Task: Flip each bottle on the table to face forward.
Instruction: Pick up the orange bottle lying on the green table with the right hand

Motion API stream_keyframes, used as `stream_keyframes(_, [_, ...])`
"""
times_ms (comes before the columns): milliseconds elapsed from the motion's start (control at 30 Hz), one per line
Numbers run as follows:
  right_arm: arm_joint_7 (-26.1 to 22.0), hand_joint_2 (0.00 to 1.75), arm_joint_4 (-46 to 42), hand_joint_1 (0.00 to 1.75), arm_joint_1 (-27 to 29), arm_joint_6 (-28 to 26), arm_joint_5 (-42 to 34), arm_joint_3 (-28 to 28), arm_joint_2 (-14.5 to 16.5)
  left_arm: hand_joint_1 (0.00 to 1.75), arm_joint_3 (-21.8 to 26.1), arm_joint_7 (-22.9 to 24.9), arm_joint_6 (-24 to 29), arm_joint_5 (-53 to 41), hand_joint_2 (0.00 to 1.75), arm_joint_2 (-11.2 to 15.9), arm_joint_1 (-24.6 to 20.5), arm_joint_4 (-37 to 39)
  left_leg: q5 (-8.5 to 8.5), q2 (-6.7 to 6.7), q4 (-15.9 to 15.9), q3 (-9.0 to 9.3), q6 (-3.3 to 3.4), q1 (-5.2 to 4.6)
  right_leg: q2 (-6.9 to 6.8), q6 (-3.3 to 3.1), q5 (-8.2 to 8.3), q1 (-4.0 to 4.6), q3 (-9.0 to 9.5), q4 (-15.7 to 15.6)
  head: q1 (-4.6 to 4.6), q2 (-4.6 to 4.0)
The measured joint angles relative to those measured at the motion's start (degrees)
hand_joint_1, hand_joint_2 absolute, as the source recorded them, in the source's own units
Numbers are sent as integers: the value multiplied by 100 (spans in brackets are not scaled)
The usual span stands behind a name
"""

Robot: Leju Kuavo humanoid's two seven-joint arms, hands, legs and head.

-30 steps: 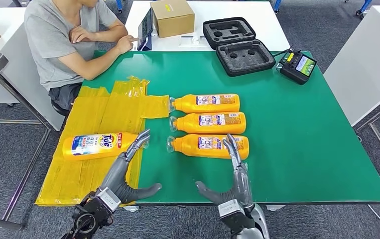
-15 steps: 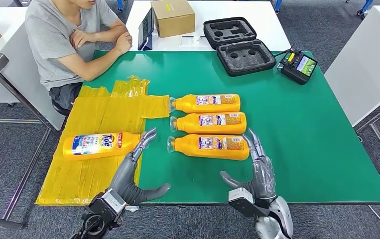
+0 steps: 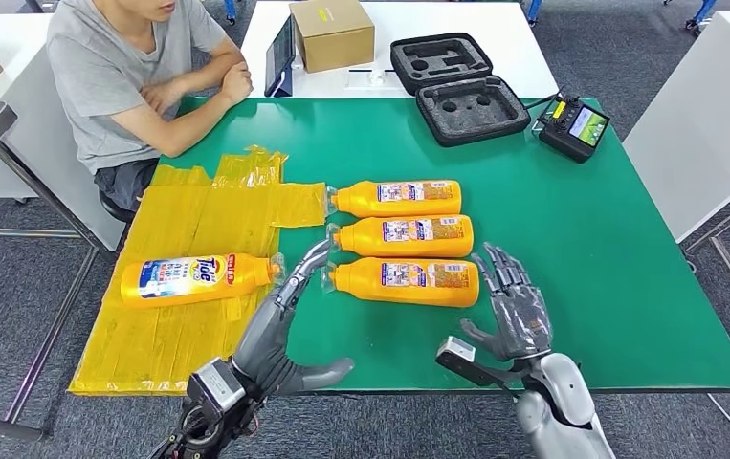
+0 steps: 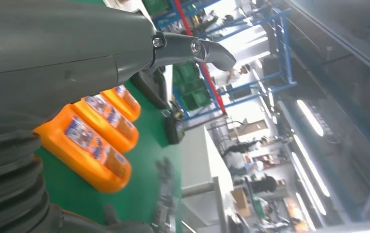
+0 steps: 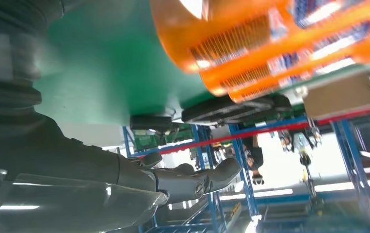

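Three orange bottles lie on their sides in a column on the green table [image 3: 581, 249], caps to the left: the far bottle [image 3: 396, 198], the middle bottle [image 3: 402, 235] and the near bottle [image 3: 405, 281]. Their back labels face up. A fourth bottle [image 3: 193, 278] with the Tide front label up lies on the yellow plastic sheet [image 3: 198, 229]. My left hand [image 3: 279, 330] is open, fingertips raised high above the bottles. My right hand [image 3: 514, 306] is open, just right of the near bottle's base. The left wrist view shows the three bottles [image 4: 83, 145]; the right wrist view shows bottle bases [image 5: 250, 43].
A person [image 3: 121, 76] sits at the table's far left corner, arms folded on the edge. An open black foam case [image 3: 456, 86], a handheld controller [image 3: 573, 126], a cardboard box [image 3: 331, 33] and a tablet [image 3: 279, 57] lie at the back.
My left hand moved right. My right hand moved right off the near bottle's base and went down. The person drew an arm back from the tablet.
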Motion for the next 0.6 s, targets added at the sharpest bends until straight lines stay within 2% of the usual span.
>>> stream_keyframes(300, [348, 175, 1273, 0, -663, -37, 682, 17, -228, 0, -155, 0, -268, 158, 175, -151, -328, 139, 2, -2, 0, -4, 3, 0, -4, 1, 1, 0, 1, 1, 1, 0])
stream_keyframes(600, [267, 175, 2070, 0, -1206, -78, 885, 230, -183, 0, -205, 0, -233, 157, 175, -237, -405, 181, 3, -1, 0, -3, 2, 1, -4, 1, 1, 2, 0, 1, 0, 0])
